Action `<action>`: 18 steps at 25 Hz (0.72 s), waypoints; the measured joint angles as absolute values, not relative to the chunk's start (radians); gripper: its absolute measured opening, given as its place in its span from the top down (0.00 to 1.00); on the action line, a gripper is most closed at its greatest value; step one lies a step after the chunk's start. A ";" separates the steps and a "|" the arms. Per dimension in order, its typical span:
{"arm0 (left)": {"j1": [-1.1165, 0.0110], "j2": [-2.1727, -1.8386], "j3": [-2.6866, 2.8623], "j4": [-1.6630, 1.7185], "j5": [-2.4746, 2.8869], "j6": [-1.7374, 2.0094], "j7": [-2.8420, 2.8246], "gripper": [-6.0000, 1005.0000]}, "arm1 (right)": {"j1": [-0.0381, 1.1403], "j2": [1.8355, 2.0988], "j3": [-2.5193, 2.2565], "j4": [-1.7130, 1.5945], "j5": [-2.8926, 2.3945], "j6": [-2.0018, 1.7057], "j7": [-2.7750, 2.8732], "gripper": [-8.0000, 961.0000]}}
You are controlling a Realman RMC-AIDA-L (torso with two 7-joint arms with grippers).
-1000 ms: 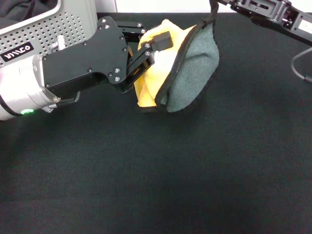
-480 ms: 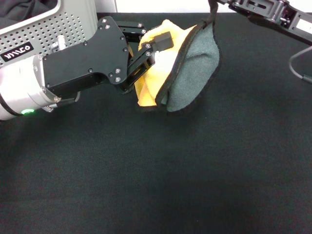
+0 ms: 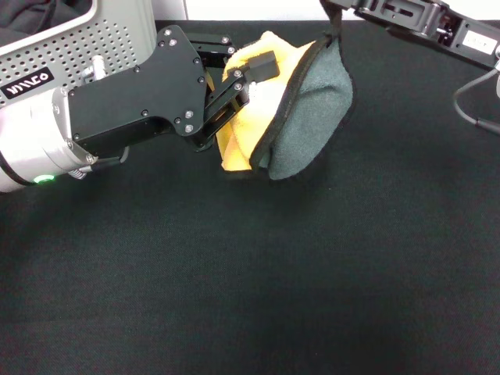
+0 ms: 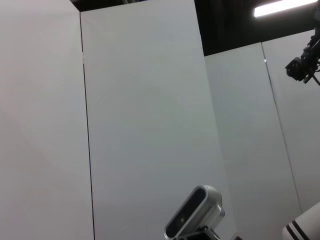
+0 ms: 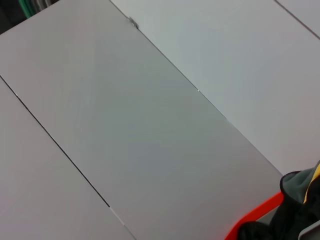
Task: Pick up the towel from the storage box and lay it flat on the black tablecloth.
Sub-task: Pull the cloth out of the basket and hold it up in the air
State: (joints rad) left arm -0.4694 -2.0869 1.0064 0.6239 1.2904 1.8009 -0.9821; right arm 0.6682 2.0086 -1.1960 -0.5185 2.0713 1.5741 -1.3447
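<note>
Barely shifted, right tool not yet closed on towel corner with left tool clamped opposite; out of box, still unspread on tablecloth.

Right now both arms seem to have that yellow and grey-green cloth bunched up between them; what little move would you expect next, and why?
Probably the right gripper closes on the towel's corner. The yellow and grey-green towel hangs folded, out of the perforated light grey storage box, its bottom fold near the matte black tablecloth. The left gripper pinches its yellow side; the right gripper has yet to close on the black-edged top corner.
</note>
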 joint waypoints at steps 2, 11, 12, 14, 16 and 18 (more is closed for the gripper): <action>-0.469 -2.087 1.006 0.624 1.289 1.803 -0.979 0.93 | 0.668 2.008 -1.196 -0.518 2.070 1.573 -1.347 0.80; -0.469 -2.088 1.006 0.620 1.285 1.806 -0.958 0.93 | 0.668 2.004 -1.195 -0.517 2.070 1.550 -1.359 0.73; -0.469 -2.088 1.006 0.620 1.285 1.806 -0.957 0.93 | 0.668 2.004 -1.195 -0.517 2.070 1.549 -1.359 0.73; -0.469 -2.088 1.006 0.620 1.285 1.806 -0.945 0.93 | 0.669 2.005 -1.195 -0.517 2.070 1.549 -1.359 0.73; -0.471 -2.087 1.006 0.619 1.288 1.806 -0.930 0.93 | 0.671 2.007 -1.195 -0.519 2.070 1.553 -1.359 0.73; -0.472 -2.086 1.006 0.619 1.291 1.806 -0.921 0.93 | 0.677 2.008 -1.197 -0.520 2.070 1.558 -1.359 0.74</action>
State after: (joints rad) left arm -0.4720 -2.0860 1.0061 0.6187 1.2909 1.8055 -0.9215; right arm 0.6773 2.0078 -1.1967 -0.5199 2.0700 1.5580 -1.3590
